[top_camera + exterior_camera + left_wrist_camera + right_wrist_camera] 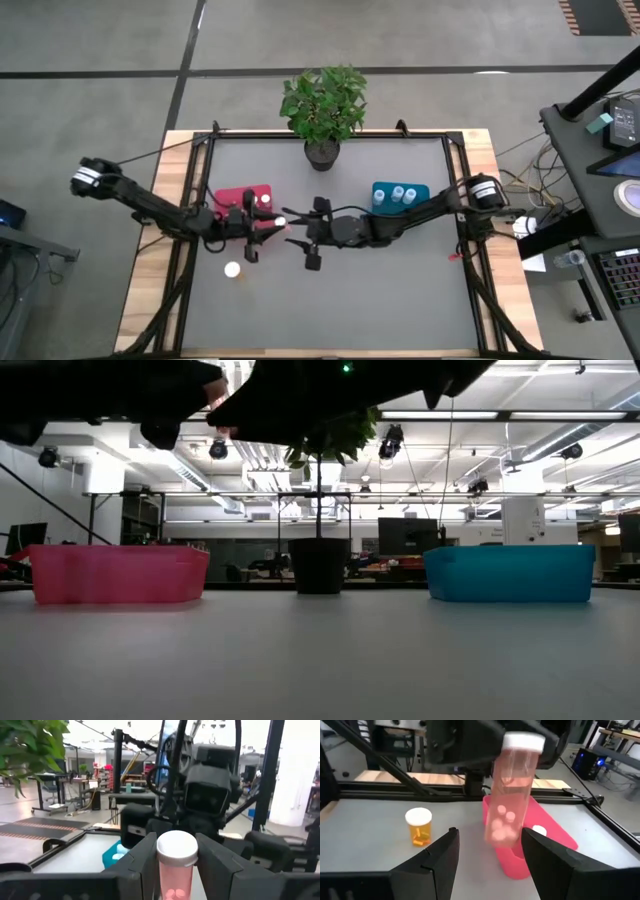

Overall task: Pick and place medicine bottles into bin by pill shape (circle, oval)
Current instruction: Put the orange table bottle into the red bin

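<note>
My left gripper point(266, 222) is shut on a medicine bottle point(511, 795) with a white cap and a clear pinkish body holding round pills. It holds the bottle in the air just past the near right corner of the red bin point(243, 200). My right gripper point(308, 236) faces that bottle from the table's right, open, with a finger on either side point(490, 865) and short of it. An orange medicine bottle point(418, 826) stands on its base on the table, nearer the front edge. Several bottles stand in the teal bin point(400, 195). My left gripper pinches the bottle's upper body point(175, 867), just below the white cap, between its two fingers point(145, 857). The fingers come about level from the table's left. The bottle is clear of the table, nearly upright with its cap up, and its lower body hangs below the fingers.
A potted plant point(322, 110) stands at the middle of the far edge, between the two bins. The red bin point(530, 840) has a white cap point(538, 830) showing inside it. Black frame rails point(190, 200) run along the table's left and right sides.
</note>
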Robot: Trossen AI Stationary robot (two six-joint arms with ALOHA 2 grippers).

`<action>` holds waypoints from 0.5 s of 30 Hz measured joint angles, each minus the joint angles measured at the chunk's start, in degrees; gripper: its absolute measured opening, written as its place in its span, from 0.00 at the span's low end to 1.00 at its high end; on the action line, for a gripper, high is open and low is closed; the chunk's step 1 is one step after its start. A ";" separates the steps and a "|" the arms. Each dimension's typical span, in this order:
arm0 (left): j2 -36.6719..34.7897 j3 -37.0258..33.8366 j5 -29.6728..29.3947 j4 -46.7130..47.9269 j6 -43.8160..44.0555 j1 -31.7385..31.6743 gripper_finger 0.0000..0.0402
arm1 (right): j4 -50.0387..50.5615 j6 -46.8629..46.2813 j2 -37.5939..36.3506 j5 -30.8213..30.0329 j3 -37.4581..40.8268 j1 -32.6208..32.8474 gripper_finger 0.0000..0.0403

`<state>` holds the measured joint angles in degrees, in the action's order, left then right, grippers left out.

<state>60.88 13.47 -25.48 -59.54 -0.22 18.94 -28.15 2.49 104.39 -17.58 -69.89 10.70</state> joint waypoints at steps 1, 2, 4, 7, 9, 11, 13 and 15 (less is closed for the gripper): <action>0.61 0.02 0.10 -0.04 -0.18 0.00 0.26 | 0.48 -0.01 0.25 -0.22 -0.37 0.00 0.50; 1.19 0.13 0.17 -0.03 -0.20 0.00 0.26 | 0.67 -0.10 0.51 -0.50 -0.83 0.00 0.50; 1.80 0.15 0.25 0.04 -0.21 0.00 0.26 | 0.80 -0.10 0.67 -0.49 -1.26 0.00 0.50; 2.08 0.13 0.33 0.08 -0.21 0.00 0.26 | 1.05 0.01 0.60 -0.50 -1.33 0.00 0.50; 1.89 0.13 0.33 -0.24 -0.23 0.00 0.26 | 1.23 -0.03 0.43 -0.50 -1.20 -0.03 0.50; 1.34 0.13 0.36 -0.29 -0.23 0.00 0.26 | 1.21 -0.20 0.41 -0.54 -1.18 -0.18 0.48; 1.12 0.13 0.46 -0.39 -0.23 0.00 0.26 | 1.21 -0.24 0.41 -0.59 -1.18 -0.28 0.44; 1.12 0.13 0.80 -0.18 -0.23 0.00 0.26 | 1.21 -0.47 0.41 -0.61 -1.18 -0.40 0.40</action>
<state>62.00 13.61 -24.68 -59.72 -0.45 18.94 -26.94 2.02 104.79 -18.20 -71.07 10.30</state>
